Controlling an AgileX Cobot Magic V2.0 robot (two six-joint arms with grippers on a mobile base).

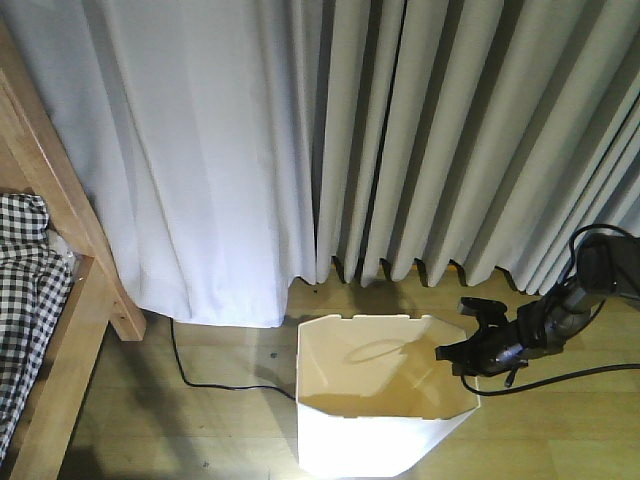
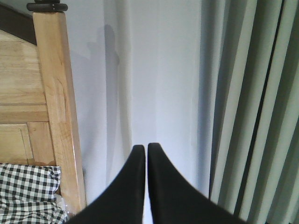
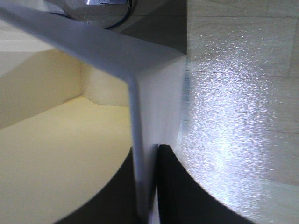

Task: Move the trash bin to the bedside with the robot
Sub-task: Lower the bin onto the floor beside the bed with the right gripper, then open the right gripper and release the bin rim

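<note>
Right pincer pinches trash bin wall, cream inside showing; left pincer pressed together

Smooth white plastic trash bin, glossy wooden floor, cloth curtains.

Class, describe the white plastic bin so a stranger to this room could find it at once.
Start at the pale pleated curtains and look down to the wooden floor. There, right of the light wooden bed frame, stands the white thin-walled plastic bin. Only it has an angular cut-corner rim, a cream inside and the black right gripper clamped on its wall.
</note>
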